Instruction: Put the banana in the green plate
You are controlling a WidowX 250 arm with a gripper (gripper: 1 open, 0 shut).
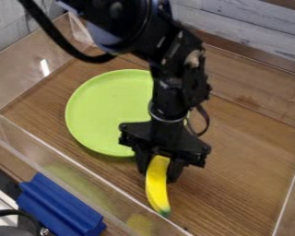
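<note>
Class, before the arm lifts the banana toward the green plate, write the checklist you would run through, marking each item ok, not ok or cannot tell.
1. Gripper shut on the banana: ok.
2. Grip sits at the banana's upper end, long free end below: ok, though it may swing.
3. Banana lifted off the table: cannot tell.
4. Green plate bare, nothing lying in it: ok.
5. Way from banana to plate free of things: ok.
6. Blue object clear of the way: ok.

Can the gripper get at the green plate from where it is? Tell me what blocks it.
Probably yes. The gripper, shut on the banana, sits just beside the green plate, whose surface looks bare.
</note>
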